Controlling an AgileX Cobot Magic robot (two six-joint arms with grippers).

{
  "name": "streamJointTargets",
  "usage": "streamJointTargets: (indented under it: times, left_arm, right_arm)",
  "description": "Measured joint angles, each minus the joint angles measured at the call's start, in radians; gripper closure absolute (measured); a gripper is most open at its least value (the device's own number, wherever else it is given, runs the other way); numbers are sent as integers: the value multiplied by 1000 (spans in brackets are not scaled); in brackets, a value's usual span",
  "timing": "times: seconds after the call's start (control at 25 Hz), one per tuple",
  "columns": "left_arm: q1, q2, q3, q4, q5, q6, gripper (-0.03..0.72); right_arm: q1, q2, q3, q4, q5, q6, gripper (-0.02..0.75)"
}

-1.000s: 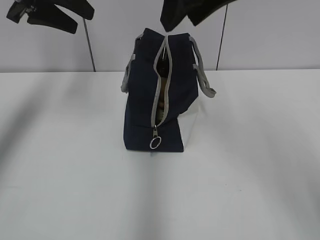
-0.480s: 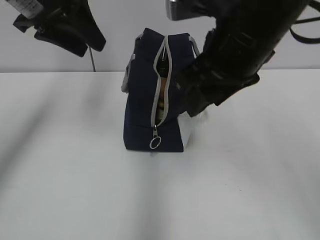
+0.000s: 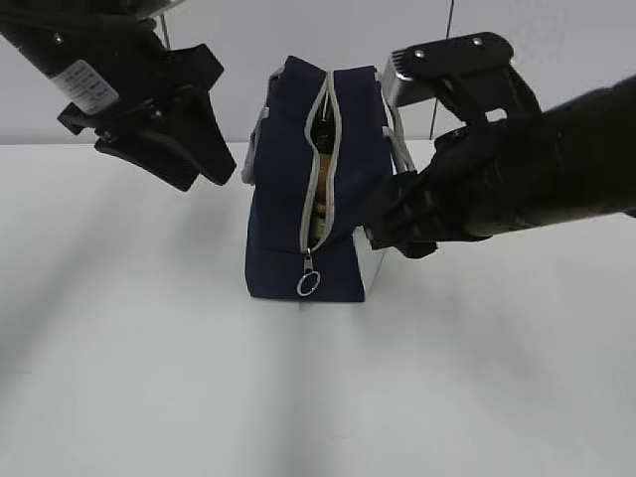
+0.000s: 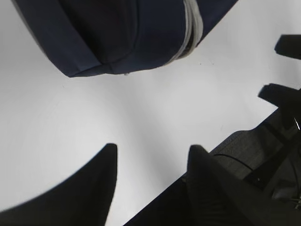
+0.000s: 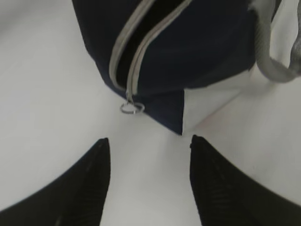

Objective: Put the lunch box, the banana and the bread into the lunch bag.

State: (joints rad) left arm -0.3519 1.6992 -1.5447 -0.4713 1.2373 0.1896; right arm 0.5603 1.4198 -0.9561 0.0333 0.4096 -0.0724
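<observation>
The left gripper (image 4: 150,155) has its two dark fingers spread wide apart with nothing between them, hovering above bare white table (image 4: 141,108). In the exterior view this black arm reaches in from the upper left, angled down and toward the middle, its gripper (image 3: 204,154) stopping just beside the left face of the boxy navy-blue fabric lunch bag (image 3: 288,189) without visibly touching it.

The right gripper (image 5: 148,150) is likewise spread, its two black fingers empty and pointing at the near end of the lunch bag (image 5: 197,52). Just beyond the fingertips hangs the small metal ring pull (image 5: 132,108) of the grey zipper (image 5: 141,47), which stands parted, showing a dark slit. In the exterior view the right arm comes in low from the right edge, nearly level, its gripper (image 3: 393,224) close against the bag's right side by the white side panel (image 3: 374,266) and the grey strap handle (image 3: 397,139).

The bag stands upright in the middle of the white table (image 3: 149,348). Through the open zipper (image 3: 320,159) something golden-brown shows inside; what it is cannot be told.
</observation>
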Motion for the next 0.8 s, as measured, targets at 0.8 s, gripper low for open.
streamJointTargets:
  times: [0.8]
  left_arm:
    - [-2,0,3,52,-3,0,347]
  right_arm:
    - [0,264,350,-52,-1062,5,334]
